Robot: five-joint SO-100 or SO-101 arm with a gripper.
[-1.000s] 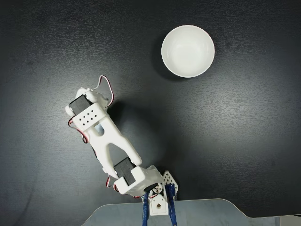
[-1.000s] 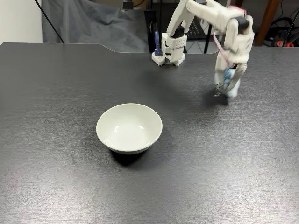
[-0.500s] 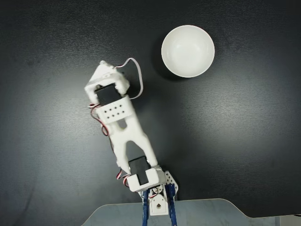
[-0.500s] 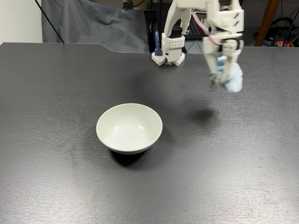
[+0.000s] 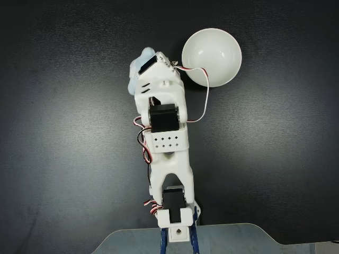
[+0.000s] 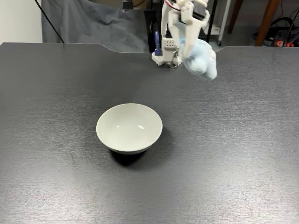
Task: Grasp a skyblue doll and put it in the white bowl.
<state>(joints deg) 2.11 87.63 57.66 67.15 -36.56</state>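
One skyblue doll (image 6: 200, 57) above open table (image 6: 243, 140)

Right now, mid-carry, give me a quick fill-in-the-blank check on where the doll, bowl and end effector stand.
1. The doll is held in the air by the ____.
2. The bowl on the table is ____ inside.
3. In the fixed view from the front, the doll hangs to the ____ of the bowl.
4. The colour of the bowl is ____.

Missing words: end effector; empty; right; white
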